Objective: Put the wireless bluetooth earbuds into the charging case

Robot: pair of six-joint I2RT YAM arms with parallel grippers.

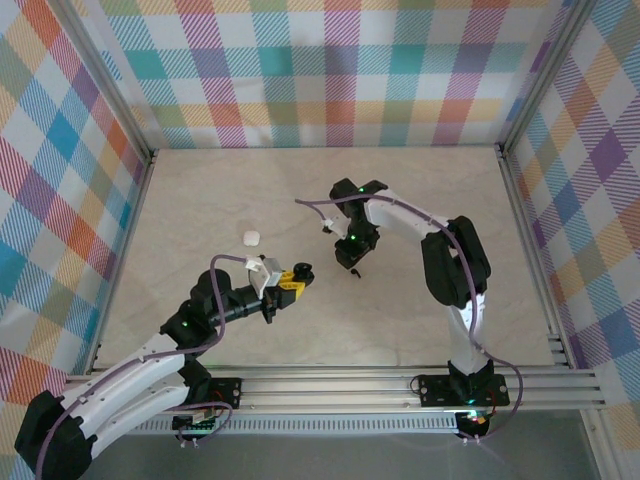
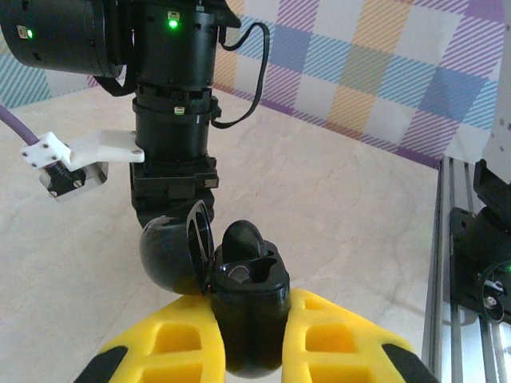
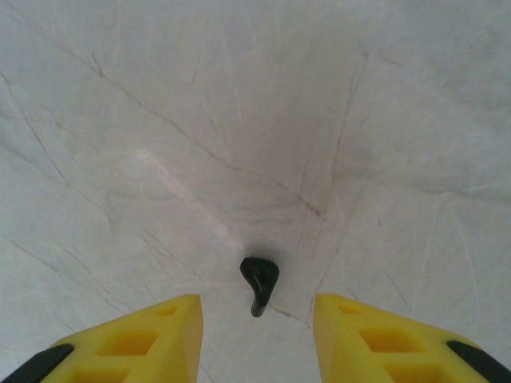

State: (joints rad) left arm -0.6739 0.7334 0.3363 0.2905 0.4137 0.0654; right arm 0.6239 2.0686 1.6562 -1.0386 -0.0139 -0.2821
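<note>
Aluminium rail (image 1: 350, 380) at the near edge of the table (image 1: 200, 200), carrying both arm bases. Left gripper (image 1: 288, 279), reaching from the near left toward the table's middle: yellow fingers (image 2: 168, 343) closed on a black charging case (image 2: 247, 319), one pressing on each side of it. The case is held upright with its rounded lid (image 2: 169, 257) swung open to one side. One black earbud (image 2: 243, 239) is seated in the case, its bulb standing above the rim. Beside it is a socket (image 2: 239, 274) that looks vacant, though dark plastic makes this hard to confirm. Right gripper (image 3: 255, 323), just beyond the case and bent down toward the tabletop from the right arm: jaws parted, fingers (image 3: 144, 339) clear of any object. A second black earbud (image 3: 259, 279) lies on the pale marbled surface just ahead of the gap between those fingers. It touches neither of them, and its stem points back toward the gripper. From the left wrist view the right arm's black wrist section (image 2: 172, 120) stands directly behind the open case, with a white camera bracket (image 2: 80, 155) projecting from its side. A small white item (image 1: 251, 238) lies on the table farther out and left of both grippers, well apart from the case; too small to identify. Checked fabric walls (image 1: 330, 70) enclose the far and side edges.
</note>
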